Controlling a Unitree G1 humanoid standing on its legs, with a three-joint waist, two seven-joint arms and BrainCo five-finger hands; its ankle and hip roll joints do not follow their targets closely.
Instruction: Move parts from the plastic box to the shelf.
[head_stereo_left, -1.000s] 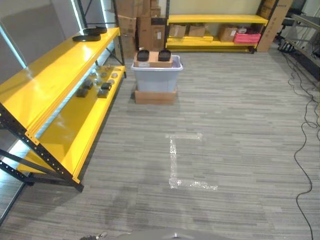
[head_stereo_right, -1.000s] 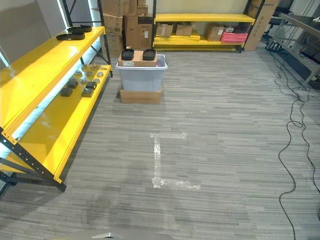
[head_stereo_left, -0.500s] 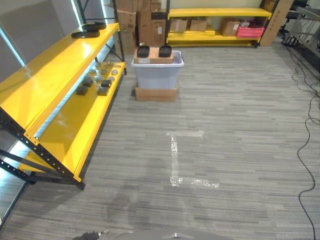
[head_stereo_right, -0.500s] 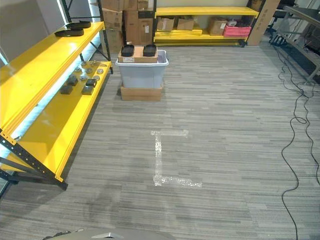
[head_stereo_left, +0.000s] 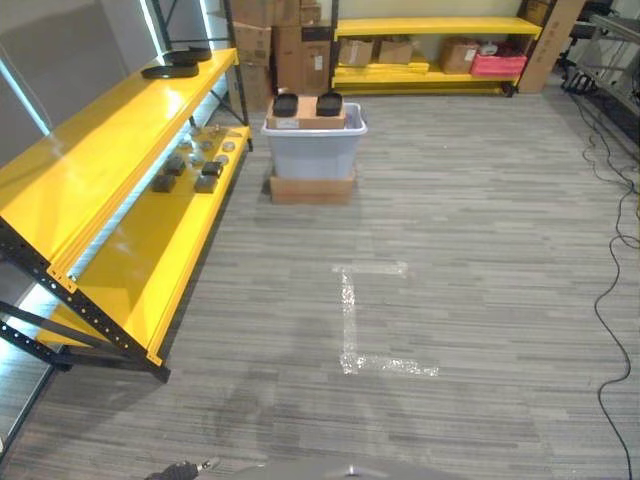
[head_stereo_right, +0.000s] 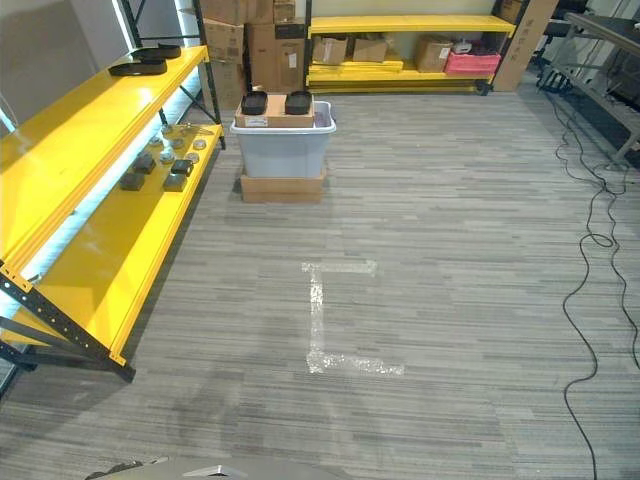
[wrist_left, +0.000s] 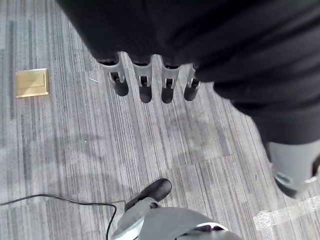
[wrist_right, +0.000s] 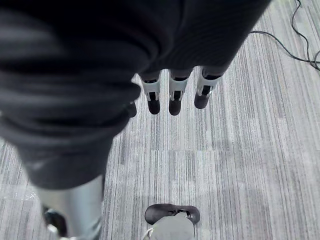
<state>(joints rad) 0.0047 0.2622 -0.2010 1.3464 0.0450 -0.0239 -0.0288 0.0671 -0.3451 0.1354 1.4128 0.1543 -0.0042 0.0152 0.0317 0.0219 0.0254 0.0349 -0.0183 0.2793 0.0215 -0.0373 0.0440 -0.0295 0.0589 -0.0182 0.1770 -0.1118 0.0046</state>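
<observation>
plastic box (head_stereo_left: 313, 150): far centre, on cardboard base, dark parts (head_stereo_left: 286, 104) on top
shelf (head_stereo_left: 150, 190): left, small parts on lower level
left hand (wrist_left: 145, 85): fingers relaxed, empty, above floor
right hand (wrist_right: 172, 92): same

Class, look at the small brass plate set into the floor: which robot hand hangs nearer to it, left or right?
Left. The left robot hand hangs open well above the floor beside the brass plate; the right robot hand, also open, hangs over bare floor.
</observation>
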